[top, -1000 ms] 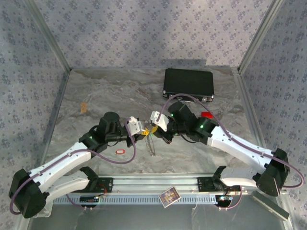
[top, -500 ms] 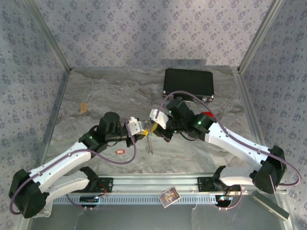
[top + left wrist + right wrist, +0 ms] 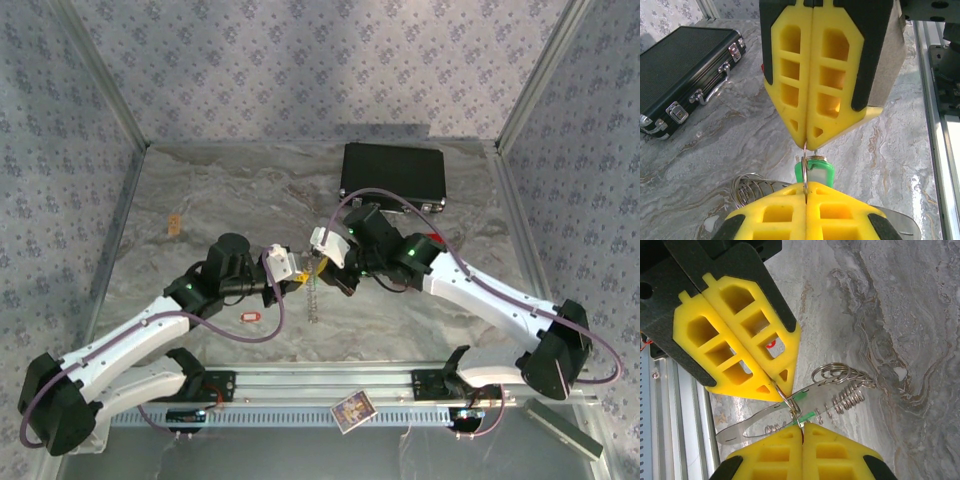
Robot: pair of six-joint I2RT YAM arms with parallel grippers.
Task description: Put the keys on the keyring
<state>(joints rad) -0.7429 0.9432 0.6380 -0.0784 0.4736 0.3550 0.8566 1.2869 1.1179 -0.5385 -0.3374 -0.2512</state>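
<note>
Peeking between left tool (image 3: 806, 190) and right tool (image 3: 810, 144): probably green key (image 3: 817, 170).

Walls (image 3: 300, 60) in a pale small-flowered print stood behind metal corner posts (image 3: 100, 75), and even light fell on the grey marbled table (image 3: 220, 190) with a rail (image 3: 320, 385) at its near edge.

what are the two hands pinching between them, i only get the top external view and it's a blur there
observer: a thin metal ring, with the left hand nipping it from one side and the right hand from the other
operator: is the green key there
observer: its green tag sits right at that ring, in the gap between the two hands
operator: and the rest of the keyring
observer: the right wrist view shows silvery wire coils just beside the ring
</note>
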